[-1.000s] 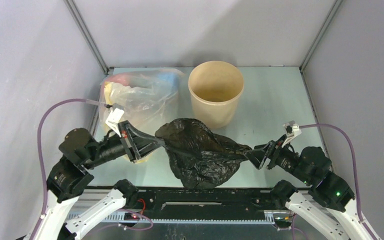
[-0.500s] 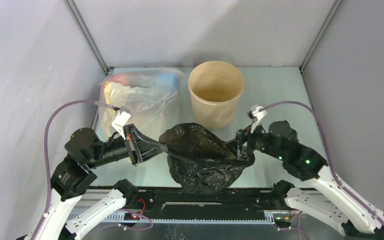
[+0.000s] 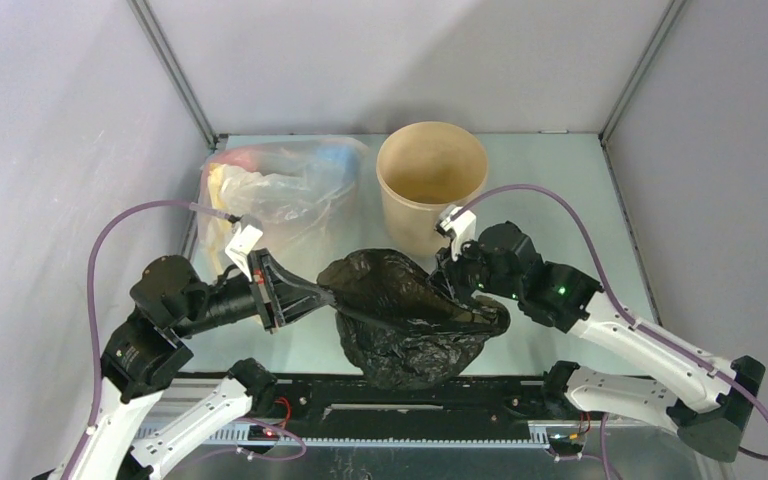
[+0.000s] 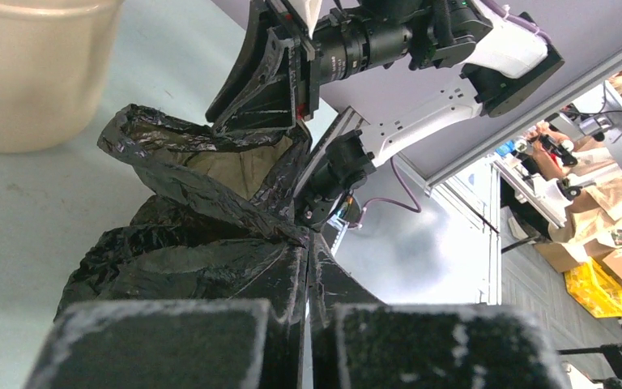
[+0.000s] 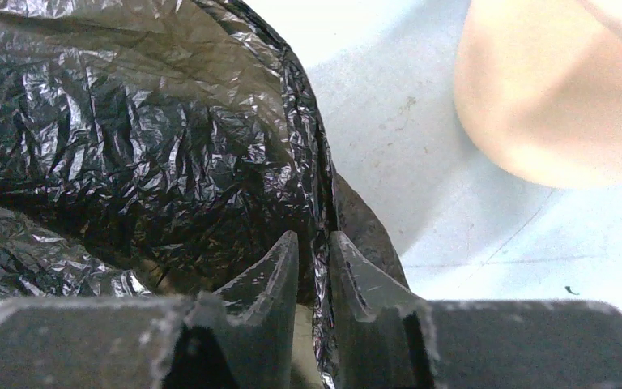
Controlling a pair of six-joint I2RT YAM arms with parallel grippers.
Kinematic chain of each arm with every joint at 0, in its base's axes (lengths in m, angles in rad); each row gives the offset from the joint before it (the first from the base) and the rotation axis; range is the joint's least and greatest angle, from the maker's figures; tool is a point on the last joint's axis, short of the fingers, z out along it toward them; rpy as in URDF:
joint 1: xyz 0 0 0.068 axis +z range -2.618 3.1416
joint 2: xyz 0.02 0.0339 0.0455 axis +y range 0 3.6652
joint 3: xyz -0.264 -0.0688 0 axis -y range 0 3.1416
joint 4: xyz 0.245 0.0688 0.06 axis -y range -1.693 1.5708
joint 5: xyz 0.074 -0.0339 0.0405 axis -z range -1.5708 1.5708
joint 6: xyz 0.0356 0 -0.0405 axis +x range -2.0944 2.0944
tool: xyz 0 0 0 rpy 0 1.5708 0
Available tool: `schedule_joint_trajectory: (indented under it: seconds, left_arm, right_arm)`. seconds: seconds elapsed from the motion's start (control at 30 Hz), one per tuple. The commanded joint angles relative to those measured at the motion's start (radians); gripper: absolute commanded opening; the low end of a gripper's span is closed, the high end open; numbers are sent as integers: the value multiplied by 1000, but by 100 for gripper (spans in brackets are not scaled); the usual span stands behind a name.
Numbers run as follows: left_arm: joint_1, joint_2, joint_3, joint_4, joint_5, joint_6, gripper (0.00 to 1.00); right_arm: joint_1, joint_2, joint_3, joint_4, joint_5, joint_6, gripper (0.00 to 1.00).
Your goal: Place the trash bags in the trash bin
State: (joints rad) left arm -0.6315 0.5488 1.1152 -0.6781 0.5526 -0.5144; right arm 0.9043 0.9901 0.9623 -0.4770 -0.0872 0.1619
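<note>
Pale green table (image 3: pixel 560 200) inside grey walls: from above, the trash bag (image 3: pixel 405 325) sags near the front edge, hanging slack from the left gripper (image 3: pixel 325 297), with the right gripper (image 3: pixel 450 285) at its back rim. The trash bin (image 3: pixel 410 225) stands just behind it, nearer the right arm, so the lift should probably go up and away from the bases. Left wrist view: fingers pressed together on a fold of black film. Right wrist view: fingers narrow, the bag's edge between them, not yet pinched, bin up and to the right
</note>
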Motion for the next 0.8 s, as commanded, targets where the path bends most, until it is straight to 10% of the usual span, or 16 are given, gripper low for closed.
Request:
schedule_joint_trajectory:
  seconds: [0.0,0.13,0.43,0.53,0.7,0.77]
  left_arm:
    - [5,-2,38,-24,-33,35,0]
    - [4,2,46,-26,-33,34,0]
    - [4,-4,48,-29,-35,35,0]
    - [4,-6,49,-31,-36,36,0]
    - [4,-2,48,-34,-46,40,0]
    - [4,3,51,-33,-61,42,0]
  right_arm:
    - [2,-31,40,22,43,-13,25]
    - [-1,-49,40,21,48,-18,61]
    - [4,62,41,-42,11,-32,59]
    - [5,93,41,-45,-6,-34,50]
    - [0,65,41,-18,28,-18,0]
    - [-13,23,48,-4,53,-7,0]
